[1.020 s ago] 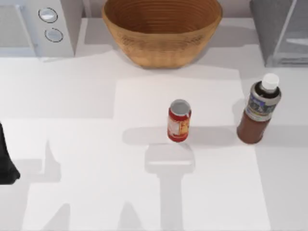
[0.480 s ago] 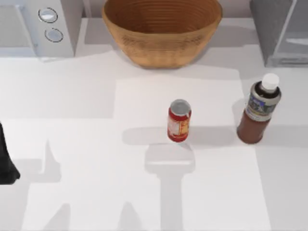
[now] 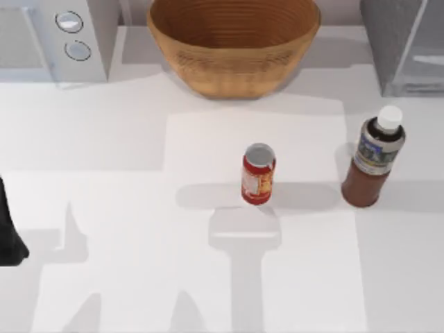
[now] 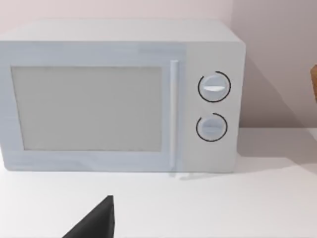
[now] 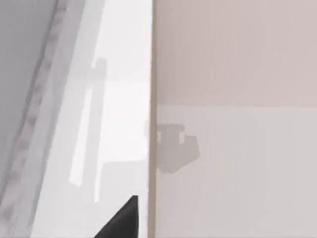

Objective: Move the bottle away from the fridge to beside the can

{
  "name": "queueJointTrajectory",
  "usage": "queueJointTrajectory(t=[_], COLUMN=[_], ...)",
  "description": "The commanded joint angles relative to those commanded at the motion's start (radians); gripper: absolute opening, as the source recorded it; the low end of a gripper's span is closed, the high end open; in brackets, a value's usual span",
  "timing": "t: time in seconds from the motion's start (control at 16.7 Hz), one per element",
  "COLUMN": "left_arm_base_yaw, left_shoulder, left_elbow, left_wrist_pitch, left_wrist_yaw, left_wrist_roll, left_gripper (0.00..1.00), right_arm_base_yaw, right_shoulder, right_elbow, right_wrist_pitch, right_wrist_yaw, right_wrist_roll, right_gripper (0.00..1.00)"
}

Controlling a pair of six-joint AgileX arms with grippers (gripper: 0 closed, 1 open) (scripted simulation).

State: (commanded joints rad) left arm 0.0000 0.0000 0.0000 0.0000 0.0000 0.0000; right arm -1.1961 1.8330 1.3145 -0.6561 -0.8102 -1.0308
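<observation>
The white bench (image 3: 104, 152) is crossed by grey shadows, and a pale pinkish wall (image 4: 277, 59) rises behind it. The bottle (image 3: 373, 158) stands upright at about 3 o'clock, near the fridge (image 3: 402, 41), which the frame cuts off at 1 o'clock, and well apart from the can (image 3: 258, 173) near centre. A woven basket (image 3: 233, 43) sits at 12 o'clock and a white microwave (image 3: 55, 35) at 11. The left gripper (image 3: 8, 232) is clipped at 9 o'clock; whether it is released or clenched cannot be told.

The can (image 3: 259, 174) stands mid-table — the bottle (image 3: 374, 158) well to its right, near the fridge (image 3: 402, 43) behind.
</observation>
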Motion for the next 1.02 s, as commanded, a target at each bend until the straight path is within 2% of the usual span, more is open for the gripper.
queueJointTrajectory(t=[0.18,0.36,0.78,1.02], left_arm_base_yaw=[0.0,0.0,0.0,0.0], left_shoulder=[0.0,0.0,0.0,0.0], left_elbow=[0.0,0.0,0.0,0.0], left_wrist_pitch=[0.0,0.0,0.0,0.0], left_wrist_yaw=[0.0,0.0,0.0,0.0], left_wrist_roll=[0.0,0.0,0.0,0.0], left_gripper=[1.0,1.0,1.0,1.0], right_arm_base_yaw=[0.14,0.237,0.257,0.362], right_shoulder=[0.002,0.002,-0.006,-0.024], right_elbow=[-0.007,-0.011,-0.02,-0.055], right_wrist_pitch=[0.192,0.316,0.355,0.403], right_wrist_yaw=[0.029,0.047,0.053,0.147], right_wrist_roll=[0.222,0.352,0.387,0.474], right_gripper=[1.0,1.0,1.0,1.0])
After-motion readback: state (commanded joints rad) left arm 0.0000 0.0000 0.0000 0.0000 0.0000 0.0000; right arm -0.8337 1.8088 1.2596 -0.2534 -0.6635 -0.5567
